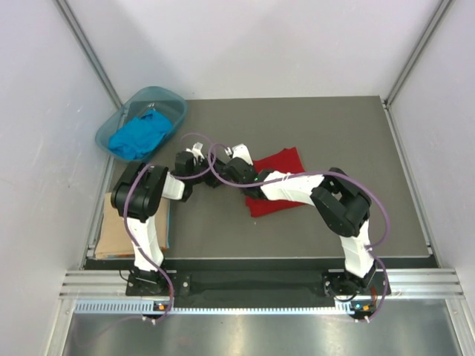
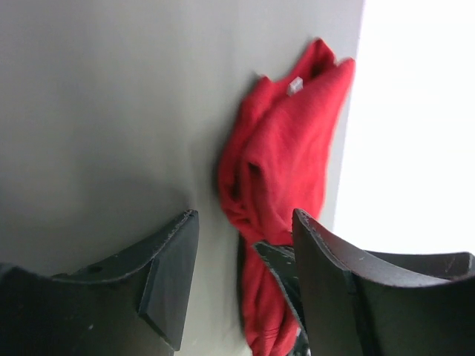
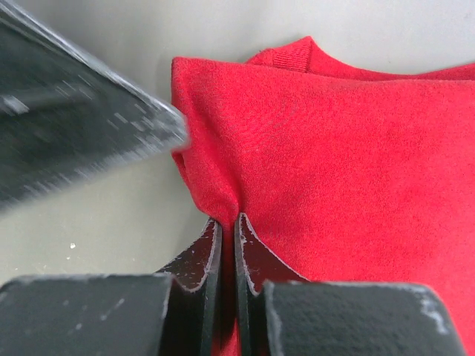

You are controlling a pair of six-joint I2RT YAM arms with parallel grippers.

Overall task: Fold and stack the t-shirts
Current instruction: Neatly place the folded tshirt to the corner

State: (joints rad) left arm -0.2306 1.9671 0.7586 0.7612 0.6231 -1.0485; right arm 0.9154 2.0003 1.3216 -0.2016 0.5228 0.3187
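A deep red t-shirt (image 1: pixel 286 167) lies partly folded on the grey table, right of centre. My right gripper (image 3: pixel 228 219) is shut on a pinch of its edge near the collar; in the top view that gripper (image 1: pixel 233 165) sits at the shirt's left end. My left gripper (image 2: pixel 245 222) is open just left of it, with nothing between its fingers and the red t-shirt (image 2: pixel 289 148) and its white neck label (image 2: pixel 295 86) beyond them. A bright blue t-shirt (image 1: pixel 139 135) lies bunched in the teal basin. A tan t-shirt (image 1: pixel 111 231) lies flat at the table's left edge.
The translucent teal basin (image 1: pixel 175 101) stands at the back left corner. White walls close in the table on three sides. The left gripper's finger (image 3: pixel 74 141) shows blurred close above the right gripper. Purple cables loop over both arms.
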